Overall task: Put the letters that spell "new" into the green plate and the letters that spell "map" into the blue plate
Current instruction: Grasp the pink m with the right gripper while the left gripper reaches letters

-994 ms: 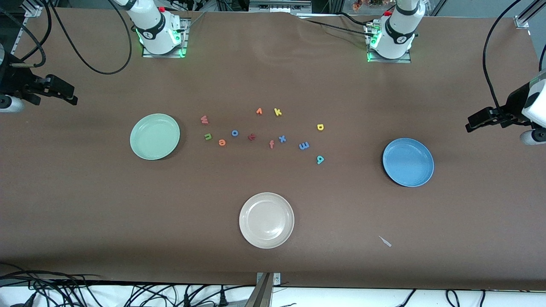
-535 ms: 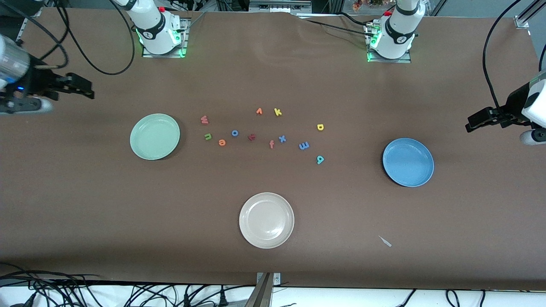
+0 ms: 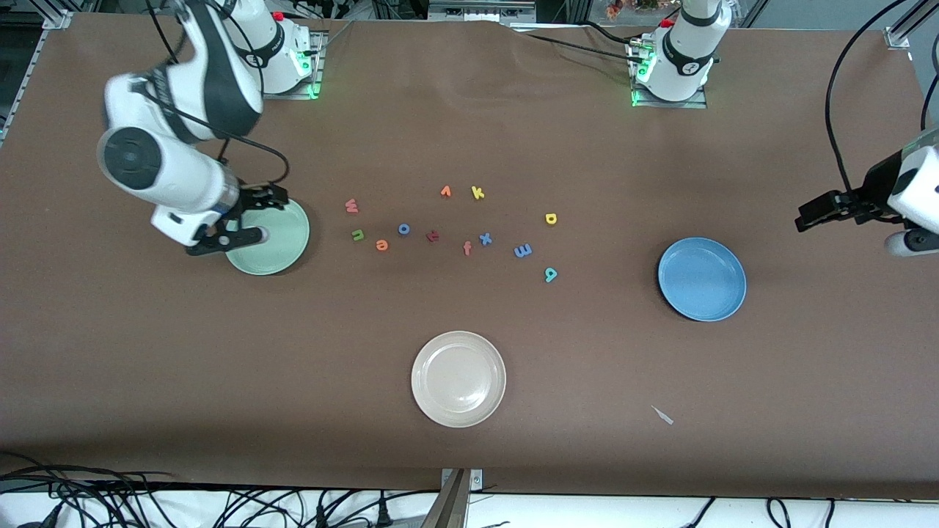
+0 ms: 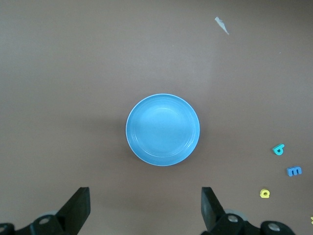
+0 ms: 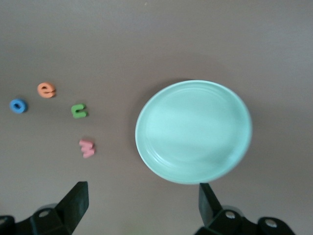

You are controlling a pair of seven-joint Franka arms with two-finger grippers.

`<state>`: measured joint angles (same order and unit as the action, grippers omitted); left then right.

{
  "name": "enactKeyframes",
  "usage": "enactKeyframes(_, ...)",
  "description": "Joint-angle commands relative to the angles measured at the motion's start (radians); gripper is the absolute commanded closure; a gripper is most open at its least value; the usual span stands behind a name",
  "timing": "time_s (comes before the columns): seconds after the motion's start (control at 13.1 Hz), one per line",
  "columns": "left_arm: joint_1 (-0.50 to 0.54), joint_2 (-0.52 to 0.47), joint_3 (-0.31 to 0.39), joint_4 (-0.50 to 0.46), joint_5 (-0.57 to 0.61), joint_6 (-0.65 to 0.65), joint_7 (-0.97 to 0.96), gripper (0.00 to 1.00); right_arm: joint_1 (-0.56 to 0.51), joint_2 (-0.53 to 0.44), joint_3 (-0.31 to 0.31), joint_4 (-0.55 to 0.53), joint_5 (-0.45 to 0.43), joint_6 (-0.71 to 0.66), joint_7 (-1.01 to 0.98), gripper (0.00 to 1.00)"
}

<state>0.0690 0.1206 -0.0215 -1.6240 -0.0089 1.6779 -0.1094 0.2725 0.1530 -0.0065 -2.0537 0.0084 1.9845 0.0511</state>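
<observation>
Green plate (image 3: 282, 253) sits at right arm's end of table, nothing in it. Right gripper (image 3: 249, 216) hangs over it, fingers wide, holding nothing. Pink w (image 3: 351, 207), green n (image 3: 357, 235), orange e (image 3: 381, 245) lie beside plate. Then blue m (image 3: 522, 251), teal p (image 3: 550, 274), maybe yellow a (image 3: 551, 218). Blue plate (image 3: 702, 279) bare. Left gripper (image 3: 825, 209) waits past it, fingers wide.

Green plate (image 3: 282, 242) partly hidden under right tool (image 3: 257, 216), seemingly.
</observation>
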Motion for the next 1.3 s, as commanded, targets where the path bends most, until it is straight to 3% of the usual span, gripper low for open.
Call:
enactKeyframes(0.0,-0.029,0.080,-0.014,0.015,-0.016,0.011,0.019,0.00,0.002,-0.049,0.087,-0.146,0.010,0.146,0.155,0.00)
enactKeyframes(0.31,-0.194,0.206,-0.017,0.015,-0.028,0.011,-0.006,0.00,0.004,-0.050,0.189,-0.298,0.008,0.322,0.324,0.01)
enactKeyframes(0.61,-0.287,0.222,-0.041,-0.088,-0.137,0.167,-0.146,0.00,0.022,0.022,0.203,-0.454,0.001,0.656,0.329,0.02)
enactKeyframes(0.76,-0.326,0.223,-0.066,-0.129,-0.137,0.238,-0.246,0.00,0.037,0.080,0.203,-0.462,-0.010,0.739,0.325,0.14)
enactKeyframes(0.92,-0.357,0.217,-0.100,-0.245,-0.138,0.388,-0.291,0.00,0.065,0.126,0.203,-0.462,-0.040,0.804,0.309,0.32)
enactKeyframes(1.07,-0.363,0.218,-0.161,-0.363,-0.129,0.567,-0.358,0.00,0.065,0.126,0.203,-0.464,-0.065,0.803,0.308,0.38)
enactKeyframes(1.22,-0.403,0.228,-0.173,-0.450,-0.126,0.692,-0.403,0.00,0.065,0.128,0.201,-0.461,-0.105,0.803,0.306,0.42)
